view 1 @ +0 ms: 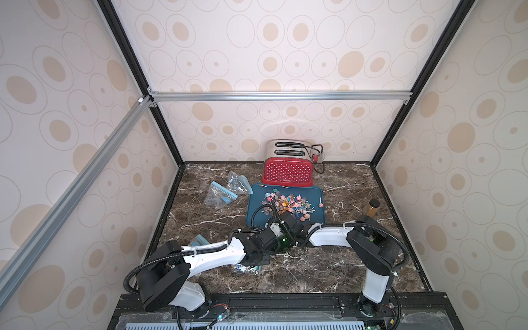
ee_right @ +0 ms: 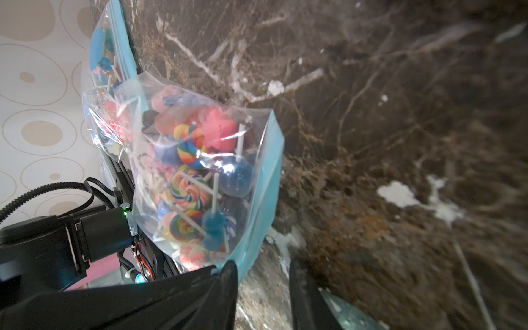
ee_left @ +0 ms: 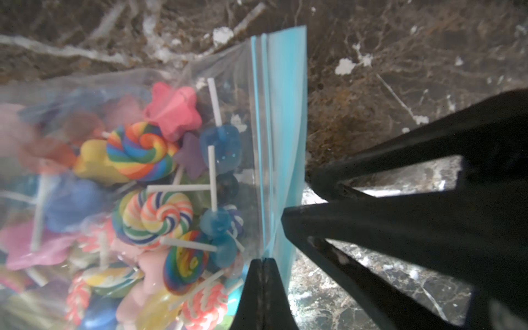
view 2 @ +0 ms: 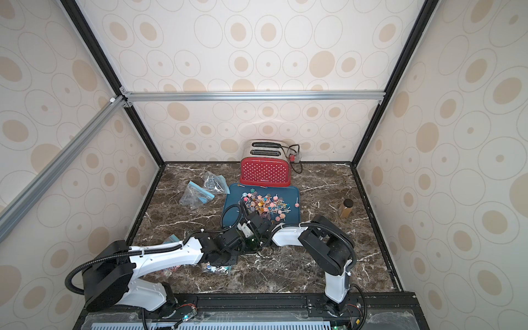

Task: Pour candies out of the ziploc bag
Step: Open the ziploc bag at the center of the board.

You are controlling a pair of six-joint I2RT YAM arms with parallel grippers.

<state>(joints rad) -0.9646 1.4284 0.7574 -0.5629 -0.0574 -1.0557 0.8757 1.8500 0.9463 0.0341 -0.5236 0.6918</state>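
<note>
By tray's [view 1: 314, 194] near edge, L fingers [ee_left: 257, 294] pinch ziploc bag [ee_left: 285, 85] of candies [ee_left: 143, 148]; R fingers [ee_right: 223, 285] open beside it.

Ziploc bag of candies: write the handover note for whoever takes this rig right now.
Left gripper: jaws shut on the blue zip strip of a full ziploc bag, with candies inside.
Right gripper: jaws open beside the same strip, gripping nothing.
Done: loose candies lie piled on the blue tray; two empty-looking bags lie on the table beside it.
Left: this bag's zip looks closed, so open it and pour onto the tray. Another full bag lies nearby.
</note>
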